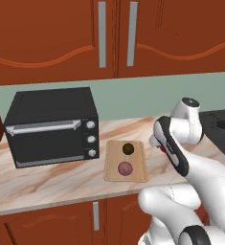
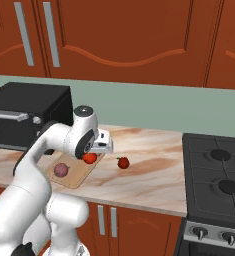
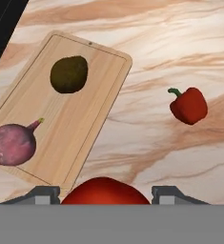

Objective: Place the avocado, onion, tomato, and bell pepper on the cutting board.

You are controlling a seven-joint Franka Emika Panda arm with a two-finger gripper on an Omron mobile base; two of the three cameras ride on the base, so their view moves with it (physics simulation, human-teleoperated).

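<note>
The light-tan cutting board [image 1: 136, 173] [image 2: 78, 178] [image 3: 85, 109] lies on the marble counter. On it rest the dark olive avocado [image 1: 128, 149] [image 3: 69, 74] and the purplish onion [image 1: 125, 168] [image 2: 61, 170] [image 3: 12, 144]. My gripper [image 2: 91, 154] [image 3: 104, 194] is shut on the bright-red tomato [image 2: 89, 158] [image 3: 104, 191], which hangs by the board's right edge. The bell pepper [image 2: 123, 162] [image 3: 188, 106], red with a green stem, lies on the bare counter to the right of the board. In the left base view my own arm covers the gripper.
A black toaster oven [image 1: 51, 125] [image 2: 24, 117] stands on the counter just left of the board. A black stove [image 2: 216, 175] sits at the right. Wooden wall cabinets [image 1: 114, 33] hang above, and bare counter stretches between the pepper and the stove.
</note>
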